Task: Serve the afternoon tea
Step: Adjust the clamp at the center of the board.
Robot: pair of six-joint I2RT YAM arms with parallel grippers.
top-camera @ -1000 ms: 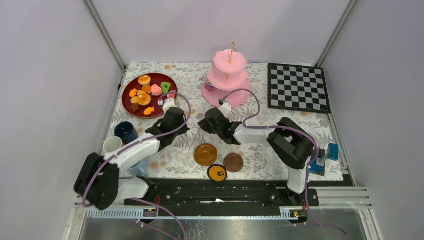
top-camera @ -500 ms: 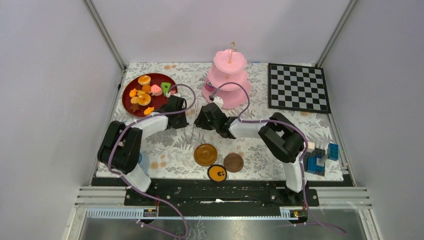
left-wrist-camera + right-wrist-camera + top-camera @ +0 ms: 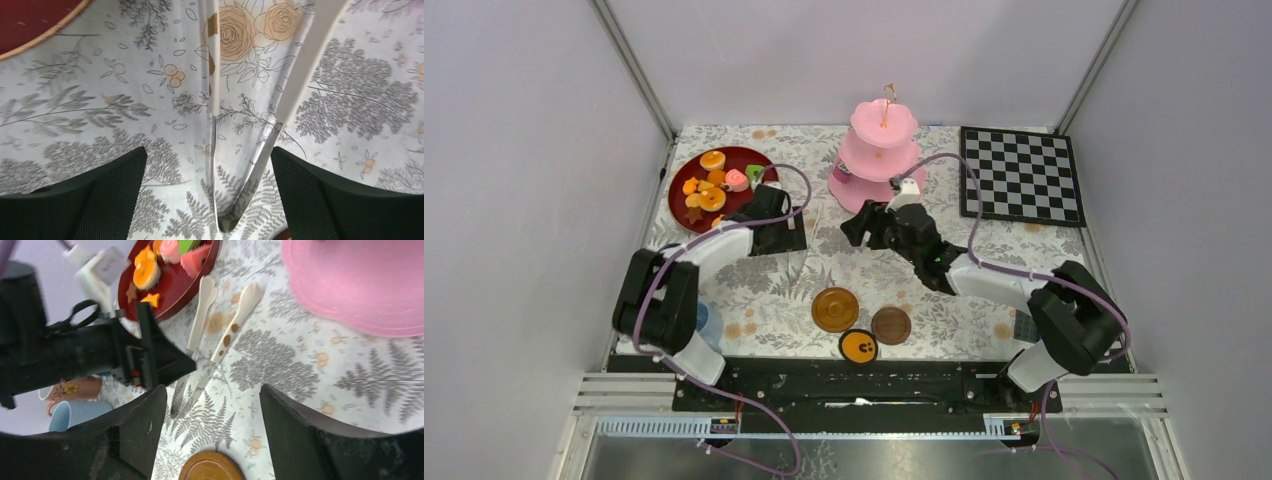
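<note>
White tongs (image 3: 300, 80) beside red plate (image 3: 172, 292), between my left gripper's (image 3: 207, 155) wide fingers, touching neither. Right gripper (image 3: 212, 390) wide, empty. Overhead view barely shows the tongs; both wrist views show them clearly.

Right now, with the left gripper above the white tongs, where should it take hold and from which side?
Probably from straight above, closing across both arms near the joined end. The white tongs lie flat on the tablecloth in a V, and the open left gripper straddles that narrow end.
</note>
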